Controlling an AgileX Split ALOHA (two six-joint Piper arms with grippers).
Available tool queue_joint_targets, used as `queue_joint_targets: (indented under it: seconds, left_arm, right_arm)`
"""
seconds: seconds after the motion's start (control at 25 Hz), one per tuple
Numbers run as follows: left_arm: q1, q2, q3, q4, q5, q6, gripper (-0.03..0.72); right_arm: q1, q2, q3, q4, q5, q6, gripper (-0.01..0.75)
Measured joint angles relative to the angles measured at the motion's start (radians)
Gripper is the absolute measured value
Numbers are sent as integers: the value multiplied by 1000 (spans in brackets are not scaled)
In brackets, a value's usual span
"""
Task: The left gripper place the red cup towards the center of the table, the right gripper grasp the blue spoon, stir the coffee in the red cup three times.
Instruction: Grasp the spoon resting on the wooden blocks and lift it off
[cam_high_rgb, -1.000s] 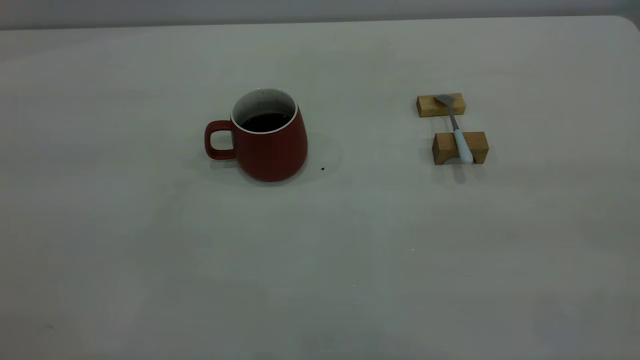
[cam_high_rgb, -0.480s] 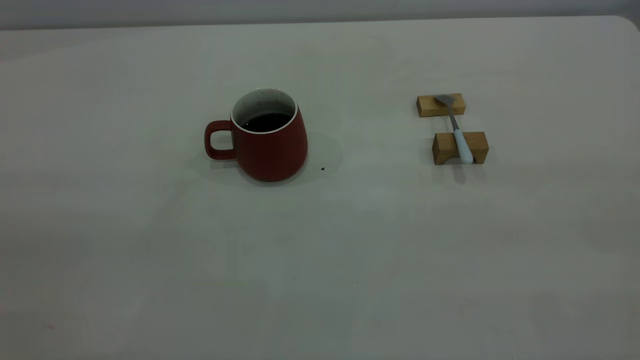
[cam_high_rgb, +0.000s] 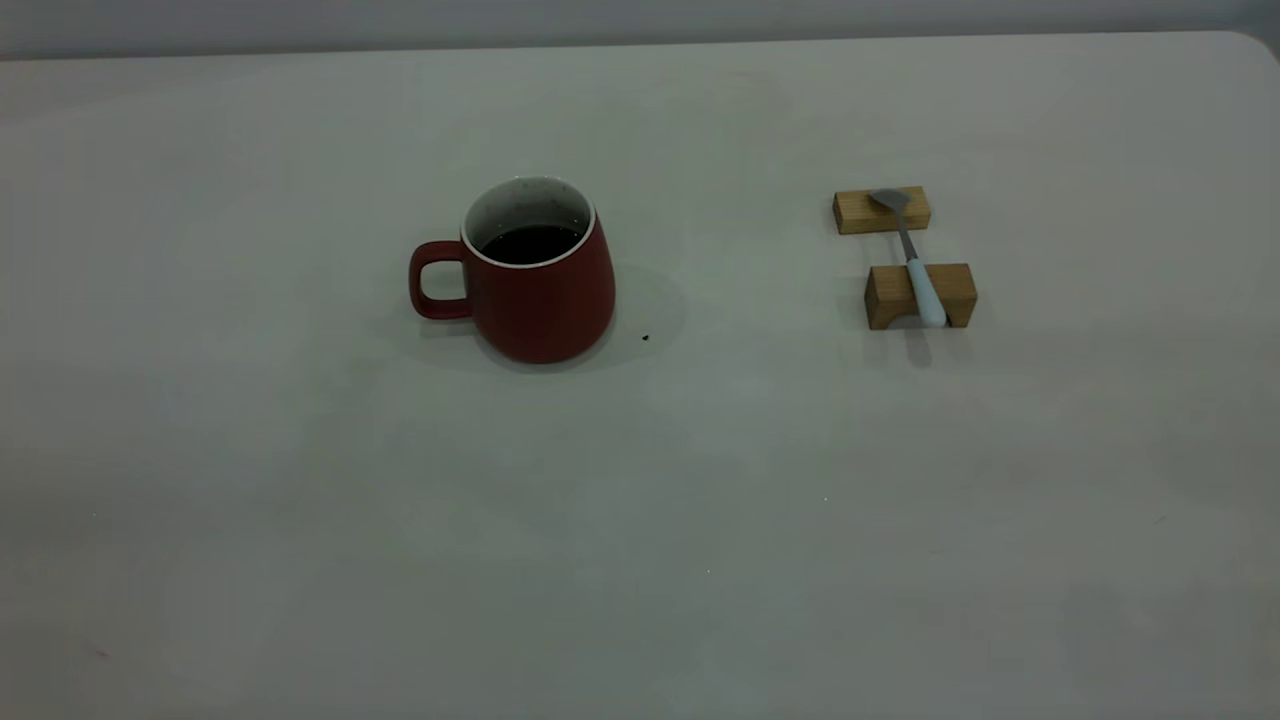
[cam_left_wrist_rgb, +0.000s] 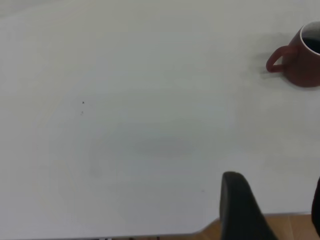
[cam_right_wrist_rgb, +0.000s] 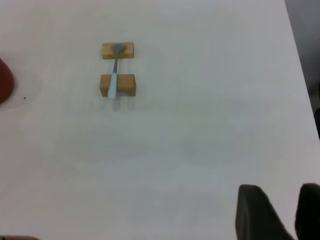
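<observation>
Bare off-white worktop (cam_high_rgb: 640, 560) fills the near ground. Mid-depth: cup (cam_high_rgb: 540, 272) of coffee (cam_high_rgb: 530, 243) left of centre, spoon (cam_high_rgb: 915, 262) bridging two wood blocks (cam_high_rgb: 920, 295) (right side). Grey wall (cam_high_rgb: 600, 20) behind. Left fingers (cam_left_wrist_rgb: 240, 210) and right fingers (cam_right_wrist_rgb: 257, 212) both released.

The red cup (cam_high_rgb: 540, 290) stands upright holding coffee (cam_high_rgb: 532, 243); the blue spoon (cam_high_rgb: 915, 265) bridges two blocks (cam_high_rgb: 920, 295).

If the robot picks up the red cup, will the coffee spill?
Probably not if kept level: the coffee sits well below the rim. The red cup looks ceramic, so likely heavy and breakable. Its wide base should resist tipping.
</observation>
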Motion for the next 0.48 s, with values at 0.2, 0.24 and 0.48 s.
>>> queue_joint_targets:
  seconds: [0.2, 0.24, 0.48]
  left_arm:
    - [0, 0, 15, 0, 12, 0, 424]
    - [0, 0, 15, 0, 12, 0, 424]
    - [0, 0, 15, 0, 13, 0, 424]
  right_arm:
    - [0, 0, 0, 0, 0, 0, 237]
    - [0, 0, 0, 0, 0, 0, 237]
    - [0, 0, 0, 0, 0, 0, 237]
